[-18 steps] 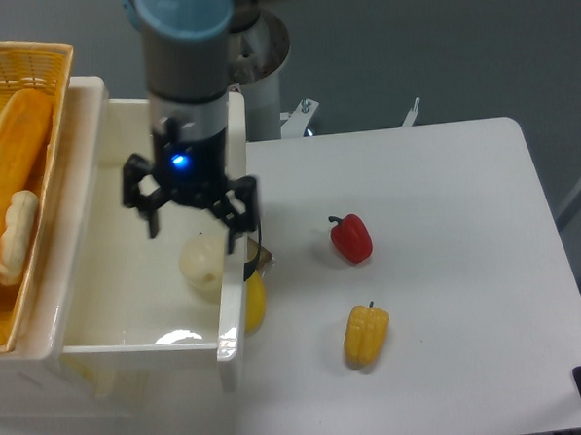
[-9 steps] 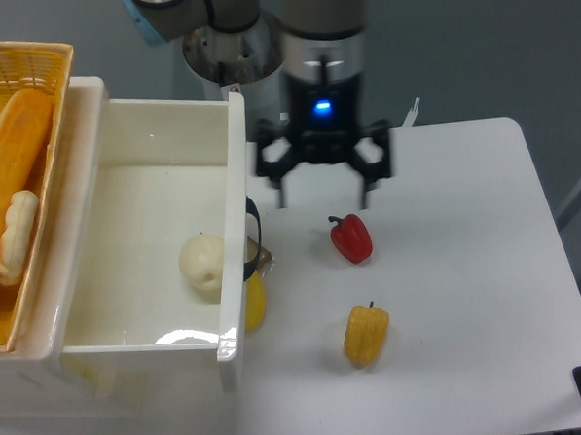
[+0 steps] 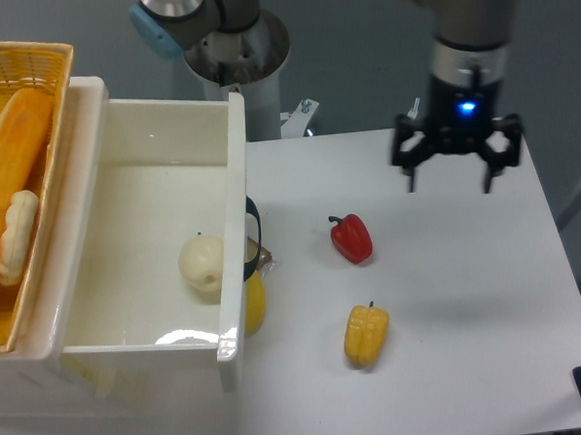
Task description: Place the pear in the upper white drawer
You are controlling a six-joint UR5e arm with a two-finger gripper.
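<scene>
Swinging away from the drawer (image 3: 237, 162), the tool (image 3: 448, 168) has crossed the counter (image 3: 470, 296) in the last second: it hung over the drawer's inside a second ago, stood above the red pepper (image 3: 351, 238) half a second ago, and now hovers over the counter's far right part, well apart from everything. The pear (image 3: 203, 265) lies on the drawer floor, close against the right wall, in the same spot throughout, so the placing looks done and this move reads as a retreat.

From this single fixed view, the arm reaches in from the top, wrist tilted, blue light lit, tool pointing down at a slant. Its fingers are spread and hold nothing. The yellow pepper (image 3: 366, 334) sits nearer the front edge, untouched, and the basket (image 3: 14, 144) stays left of the drawer.
</scene>
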